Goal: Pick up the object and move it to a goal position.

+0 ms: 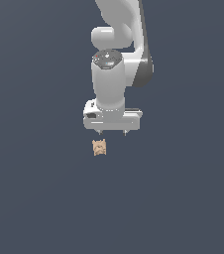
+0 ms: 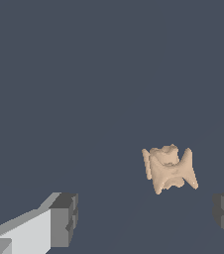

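Note:
The object is a tiny tan lumpy item with brown creases, lying on the dark grey surface. In the wrist view the object shows between and ahead of the two fingers, closer to one of them. My white gripper hangs just above it, slightly toward the exterior view's right, pointing down. Its fingers stand wide apart, so the gripper is open with nothing held.
The white arm rises from the gripper to the top of the exterior view. Plain dark grey surface surrounds the object on all sides.

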Available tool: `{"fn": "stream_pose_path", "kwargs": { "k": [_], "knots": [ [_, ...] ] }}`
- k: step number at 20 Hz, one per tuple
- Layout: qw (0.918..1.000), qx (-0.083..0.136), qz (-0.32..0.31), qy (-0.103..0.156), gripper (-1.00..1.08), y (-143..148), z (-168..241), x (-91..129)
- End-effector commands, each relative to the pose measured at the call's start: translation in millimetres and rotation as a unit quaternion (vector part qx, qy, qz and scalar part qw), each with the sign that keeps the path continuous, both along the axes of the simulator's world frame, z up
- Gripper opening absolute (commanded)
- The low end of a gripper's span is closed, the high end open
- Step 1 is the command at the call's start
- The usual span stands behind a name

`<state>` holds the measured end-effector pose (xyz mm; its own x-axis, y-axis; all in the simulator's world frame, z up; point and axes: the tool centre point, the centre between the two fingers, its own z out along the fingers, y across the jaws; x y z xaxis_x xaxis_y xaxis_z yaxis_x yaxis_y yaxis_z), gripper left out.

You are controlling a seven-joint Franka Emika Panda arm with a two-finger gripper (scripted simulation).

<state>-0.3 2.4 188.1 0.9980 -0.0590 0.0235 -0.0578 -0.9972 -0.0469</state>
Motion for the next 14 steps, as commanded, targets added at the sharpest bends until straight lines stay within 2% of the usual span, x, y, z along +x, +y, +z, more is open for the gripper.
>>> {"fn": "stream_pose_path", "kwargs": {
  "k": [1,7,14],
  "knots": [
    [1.0000,0.000,-0.001,0.000,1.00,1,0,0],
    [1.0000,-0.001,0.004,0.001,1.00,-4,-6,-1],
    [0.9995,-0.010,0.031,0.004,1.00,-25,-38,-5]
  ]
}}
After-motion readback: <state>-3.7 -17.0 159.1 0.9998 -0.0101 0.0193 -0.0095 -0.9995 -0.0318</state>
